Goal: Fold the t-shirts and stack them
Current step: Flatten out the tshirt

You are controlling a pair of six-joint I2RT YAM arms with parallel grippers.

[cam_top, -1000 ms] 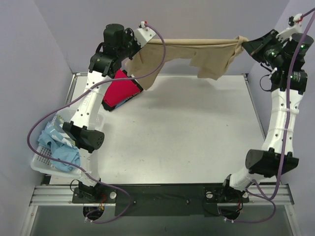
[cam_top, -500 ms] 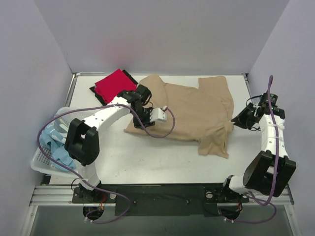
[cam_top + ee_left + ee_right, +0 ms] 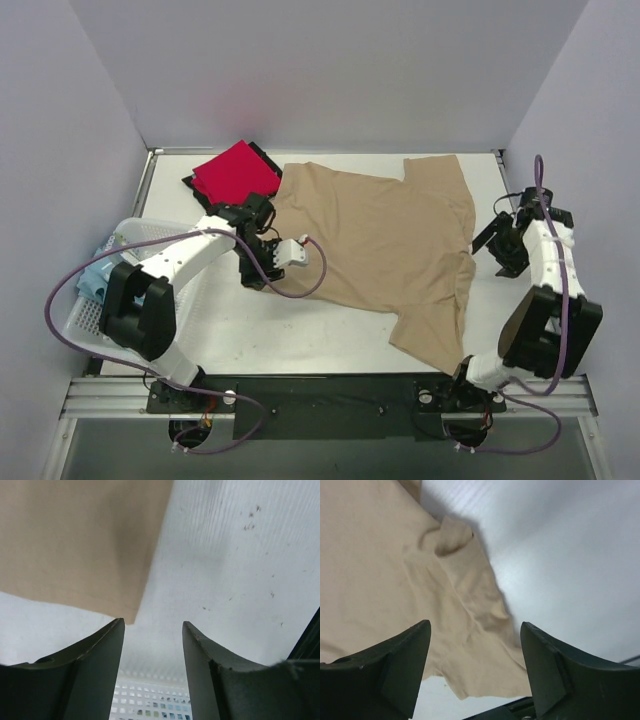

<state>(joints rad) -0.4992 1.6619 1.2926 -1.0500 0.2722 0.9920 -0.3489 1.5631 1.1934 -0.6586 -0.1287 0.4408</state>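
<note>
The tan t-shirt (image 3: 385, 240) lies spread flat across the middle of the table, one sleeve toward the near edge. A folded red t-shirt (image 3: 236, 171) rests on a black one (image 3: 190, 183) at the back left. Light blue t-shirts (image 3: 93, 279) sit in the basket. My left gripper (image 3: 258, 270) hovers open just off the tan shirt's left hem; in the left wrist view the shirt's corner (image 3: 75, 540) lies beyond the empty left gripper (image 3: 152, 630). My right gripper (image 3: 500, 250) stands open at the shirt's right side; the right wrist view shows the right gripper (image 3: 475, 630) empty above the tan cloth (image 3: 385, 580).
A white mesh basket (image 3: 83, 322) stands at the table's left edge, and its mesh (image 3: 150, 700) shows between the left fingers. Purple walls close in the table on three sides. Purple cables loop from both arms over the table.
A second ago both grippers held the tan shirt stretched high in the air. They lowered it, let go, and it now lies flat; both arms have drawn back toward its sides.
</note>
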